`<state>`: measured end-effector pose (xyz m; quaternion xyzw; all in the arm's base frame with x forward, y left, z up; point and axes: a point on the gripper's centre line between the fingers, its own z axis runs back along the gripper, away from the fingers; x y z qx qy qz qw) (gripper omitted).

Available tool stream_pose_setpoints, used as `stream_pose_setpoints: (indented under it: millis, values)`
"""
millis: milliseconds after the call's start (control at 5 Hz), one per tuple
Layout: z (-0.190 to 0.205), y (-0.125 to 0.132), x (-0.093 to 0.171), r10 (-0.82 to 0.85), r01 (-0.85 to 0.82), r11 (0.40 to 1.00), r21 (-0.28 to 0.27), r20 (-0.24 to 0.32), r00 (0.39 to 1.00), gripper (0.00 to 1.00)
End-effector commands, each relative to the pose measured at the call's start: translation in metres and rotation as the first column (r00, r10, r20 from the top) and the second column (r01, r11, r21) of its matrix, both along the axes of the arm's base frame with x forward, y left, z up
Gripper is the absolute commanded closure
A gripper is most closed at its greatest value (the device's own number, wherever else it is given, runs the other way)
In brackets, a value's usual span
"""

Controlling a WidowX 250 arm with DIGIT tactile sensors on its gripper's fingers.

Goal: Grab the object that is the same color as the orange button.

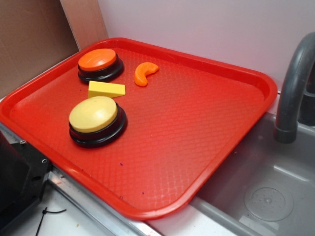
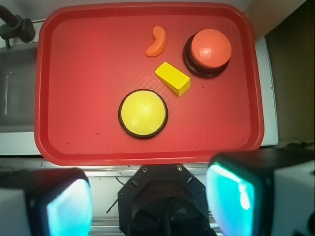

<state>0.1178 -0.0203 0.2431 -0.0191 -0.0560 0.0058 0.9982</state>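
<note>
Red plastic tray (image 1: 231,128), textured floor, raised rim, set beside a grey sink basin (image 1: 275,191) with dark faucet (image 1: 295,83). On tray, far-left quarter in exterior view: orange button (image 1: 98,59), dome cap on black base; toy orange segment (image 1: 145,73), small glossy crescent, just beside that button and apart from it, lying flat on tray floor; yellow cheese wedge (image 1: 106,89), between the two buttons, near the segment but not touching; yellow button (image 1: 94,115), larger dome on black base, nearest the tray's front-left rim. Same layout confirmed from wrist view: orange segment (image 2: 157,41) toward the tray's far edge, orange button (image 2: 210,50) to its right, wedge (image 2: 173,78) below and between, yellow button (image 2: 142,113) closer to camera. Gripper (image 2: 147,206) high above the near tray rim, well apart from every item; two blurred pads at frame bottom spread wide, nothing between them. Task not yet begun; target untouched. Hazards, judged: colour confusion with the orange button itself, same hue and far bigger; descent slightly off toward the right landing a pad on the button's dome or base; crescent's glossy curved skin likely to squirt out of a pinch across its ends; low profile inviting fingertip scrape on tray floor; wedge close enough to be nudged by a wide-spread pad.
</note>
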Motion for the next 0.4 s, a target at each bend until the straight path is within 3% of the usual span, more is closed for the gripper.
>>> stream_pose_setpoints:
  millis: [0,200]
  values:
    - [0.0,0.0,0.0,0.0,0.0,1.0,0.0,0.0,1.0,0.0]
    - [-0.0086,0.0099,0.0047,0.166,-0.166,0.983,-0.08,-0.003,0.986,0.0]
